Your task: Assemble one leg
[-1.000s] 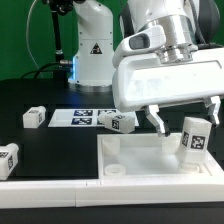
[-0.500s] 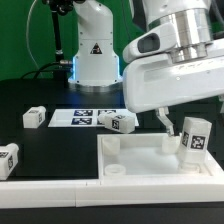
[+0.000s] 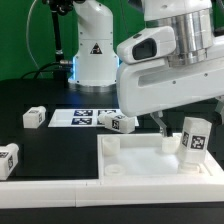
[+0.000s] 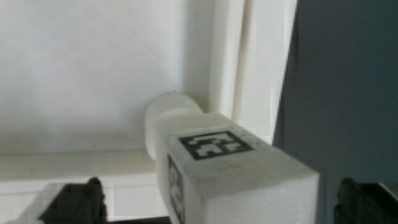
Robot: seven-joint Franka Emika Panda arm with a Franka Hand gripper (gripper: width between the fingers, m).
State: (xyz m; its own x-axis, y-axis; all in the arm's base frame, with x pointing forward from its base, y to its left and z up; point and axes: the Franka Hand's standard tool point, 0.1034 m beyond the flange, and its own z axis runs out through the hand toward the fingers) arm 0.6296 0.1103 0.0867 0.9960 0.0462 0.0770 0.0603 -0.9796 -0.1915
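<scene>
- The leg [image 3: 193,137] stood upright in the near corner of the white tabletop [image 3: 140,163], on the exterior view's right, close against the raised rim.
- In the wrist view, the rim ran just behind the leg, with flat white floor open on one side of it.
- The tabletop's floor towards the exterior view's left held two sockets, one at its far corner and a low one at its near corner there.
- On the black table [image 3: 50,142] three loose posts lay well apart: one [image 3: 34,117] and another [image 3: 122,122] at either end of the marker board [image 3: 85,117], and a third [image 3: 8,160] at the frame edge.
- The arm reached down from above, its white wrist housing [image 3: 165,80] over the leg.
- The gripper [image 4: 222,205] was spread wide. Its dark fingers [image 4: 80,200] stood either side of the leg with a gap showing on each side.
- In the exterior view only one finger [image 3: 160,124] showed clearly; the other was cut off at the edge.
- The wrist view was blurred, and the leg's lower part was out of sight.
</scene>
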